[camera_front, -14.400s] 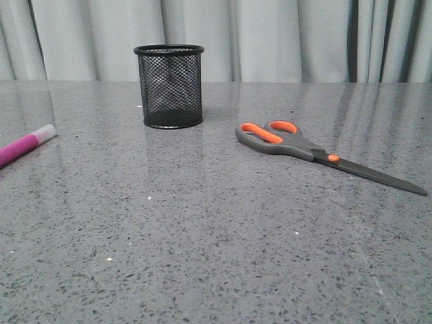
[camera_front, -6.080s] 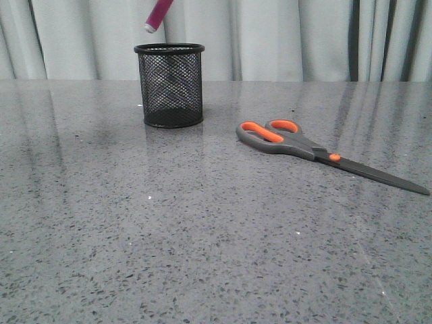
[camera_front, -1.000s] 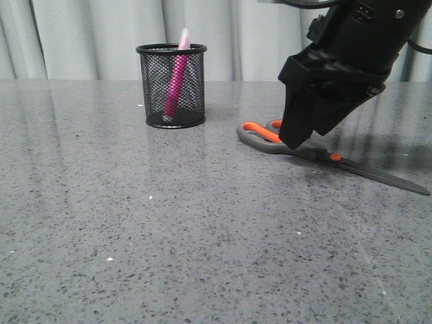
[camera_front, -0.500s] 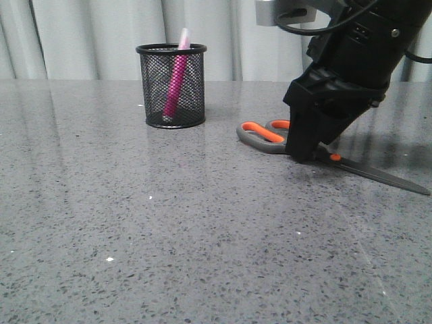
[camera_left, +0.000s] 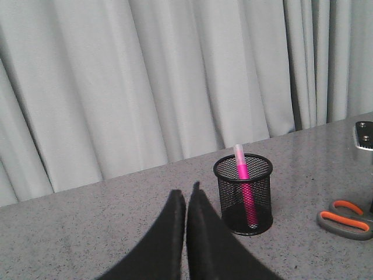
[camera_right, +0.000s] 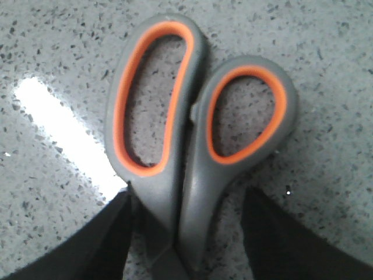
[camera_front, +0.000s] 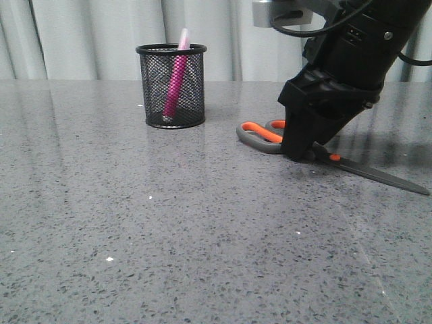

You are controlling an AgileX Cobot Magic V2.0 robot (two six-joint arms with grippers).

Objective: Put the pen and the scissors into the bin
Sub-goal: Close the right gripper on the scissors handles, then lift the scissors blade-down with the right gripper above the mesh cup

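The pink pen [camera_front: 177,74] stands tilted inside the black mesh bin [camera_front: 154,94], with its whitish cap above the rim; both also show in the left wrist view, the pen [camera_left: 245,189] in the bin [camera_left: 263,195]. The scissors [camera_front: 260,133] lie flat on the table to the right of the bin, blades pointing right. My right gripper [camera_front: 297,154] is down at the table, open, with its fingers [camera_right: 111,239] either side of the scissors' [camera_right: 195,151] handle neck. My left gripper [camera_left: 186,192] is shut and empty, hovering short of the bin.
Grey speckled table [camera_front: 169,236] with pale curtains [camera_front: 94,40] behind it. The right arm's black body [camera_front: 351,61] stands above the scissors. The scissors' handles [camera_left: 344,217] and a metal part of the right arm [camera_left: 364,135] show in the left wrist view.
The pen went from the table at the left into the bin. Over the last second my right gripper has stayed down at the scissors' handles.
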